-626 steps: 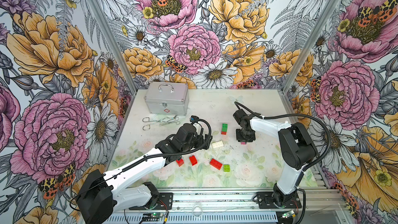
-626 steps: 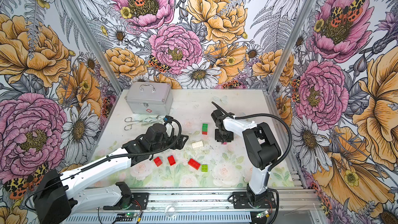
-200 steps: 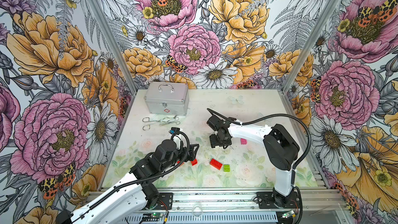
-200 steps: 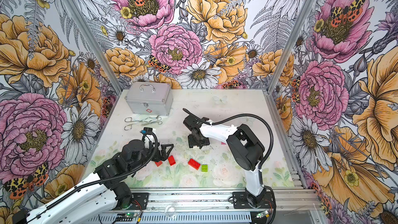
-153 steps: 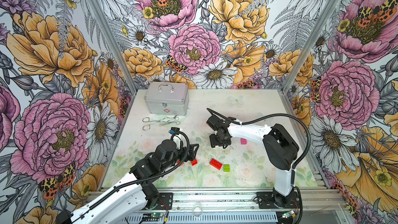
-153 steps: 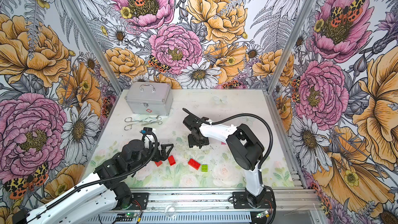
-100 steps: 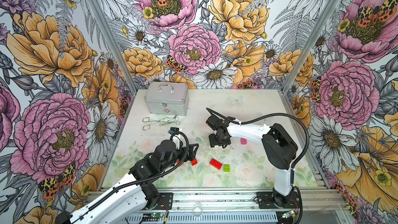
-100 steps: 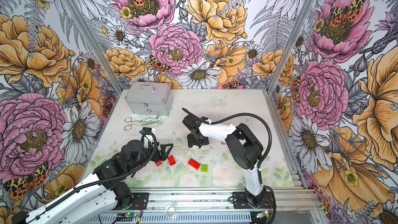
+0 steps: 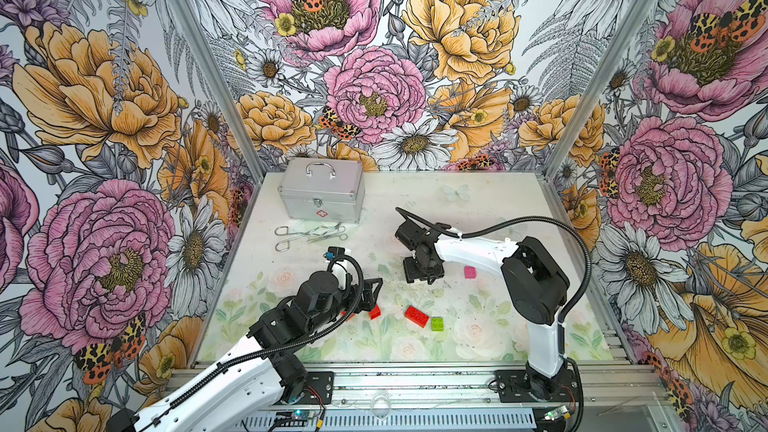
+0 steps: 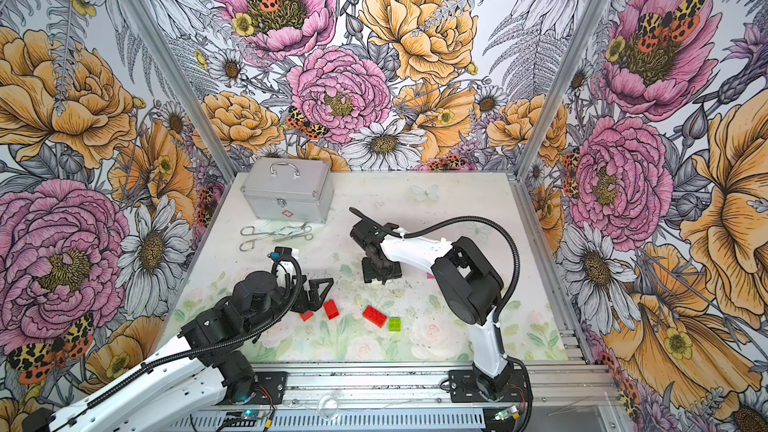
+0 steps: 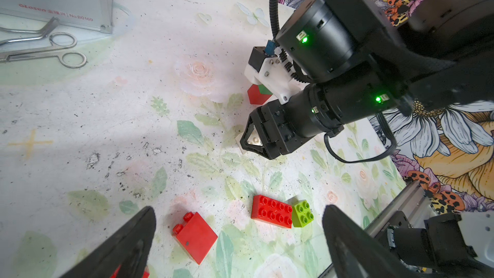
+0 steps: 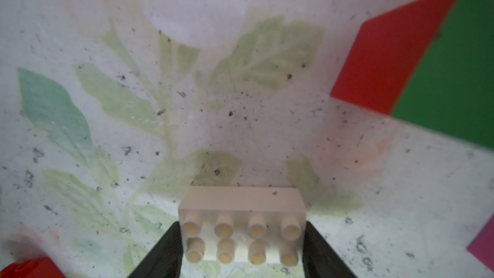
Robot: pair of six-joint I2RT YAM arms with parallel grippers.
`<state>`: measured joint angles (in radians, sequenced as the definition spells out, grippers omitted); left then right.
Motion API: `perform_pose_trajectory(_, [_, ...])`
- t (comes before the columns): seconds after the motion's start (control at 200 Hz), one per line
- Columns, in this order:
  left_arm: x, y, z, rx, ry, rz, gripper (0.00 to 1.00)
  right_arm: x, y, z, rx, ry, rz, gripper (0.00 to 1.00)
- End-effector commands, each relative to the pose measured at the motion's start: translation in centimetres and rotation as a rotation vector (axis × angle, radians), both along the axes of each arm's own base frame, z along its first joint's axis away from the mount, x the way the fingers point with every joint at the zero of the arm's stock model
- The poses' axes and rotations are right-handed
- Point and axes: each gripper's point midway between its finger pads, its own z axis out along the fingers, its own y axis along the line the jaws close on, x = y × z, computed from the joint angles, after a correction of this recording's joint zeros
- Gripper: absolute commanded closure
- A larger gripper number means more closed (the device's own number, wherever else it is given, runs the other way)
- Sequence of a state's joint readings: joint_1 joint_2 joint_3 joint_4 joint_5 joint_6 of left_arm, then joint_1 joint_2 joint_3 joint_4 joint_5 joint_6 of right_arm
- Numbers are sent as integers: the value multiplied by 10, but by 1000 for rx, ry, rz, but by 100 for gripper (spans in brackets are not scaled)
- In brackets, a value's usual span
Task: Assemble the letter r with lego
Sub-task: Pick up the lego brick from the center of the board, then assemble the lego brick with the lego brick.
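Observation:
My right gripper is shut on a white lego brick with eight studs, one finger against each short end, low over the table. In both top views that gripper points down at mid-table and hides the white brick. A red and dark green stacked piece lies just beyond it. My left gripper is open over the front left, above a red brick lying on its side. A flat red brick touches a lime green one. A pink brick lies under the right arm.
A silver metal case stands at the back left, with steel scissors-like tools lying in front of it. A small red brick sits partly under my left gripper. Metal frame posts and floral walls enclose the table on three sides.
The right arm swung left from beside the pink brick to the white one, and its jaws, now wider apart, grip it. The left arm drew back toward the front, still open.

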<state>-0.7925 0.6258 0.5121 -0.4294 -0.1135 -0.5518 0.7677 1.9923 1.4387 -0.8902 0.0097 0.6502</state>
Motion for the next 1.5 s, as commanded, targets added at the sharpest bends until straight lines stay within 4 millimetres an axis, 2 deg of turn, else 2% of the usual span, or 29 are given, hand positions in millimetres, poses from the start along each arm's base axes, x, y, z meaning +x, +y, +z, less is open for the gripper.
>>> perform_pose_trajectory(0.0, [-1, 3, -3, -1, -1, 16, 1, 0, -2, -1, -45, -6, -1, 45])
perform_pose_trajectory(0.2, [0, 2, 1, -4, -8, 10, 1, -6, -13, 25, -37, -57, -30, 55])
perform_pose_trajectory(0.385, [3, -9, 3, -8, -2, -25, 1, -16, -43, 47, -38, -103, -89, 56])
perform_pose_trajectory(0.585, [10, -31, 11, -10, -20, -87, 1, -18, -88, 48, -78, -120, -163, 57])
perform_pose_trajectory(0.825, [13, -70, 19, 30, -35, -181, 1, -4, -118, 46, -83, -146, -212, 58])
perform_pose_trajectory(1.025, [14, -87, 24, 25, -44, -203, 1, 11, -125, 42, -40, -155, -238, 58])
perform_pose_trajectory(1.266, [17, -88, 27, 33, -46, -194, 1, 19, -124, 32, -10, -136, -237, 59])
perform_pose_trajectory(1.496, [19, -88, 26, 45, -41, -191, 1, 18, -124, 27, -4, -119, -229, 59])
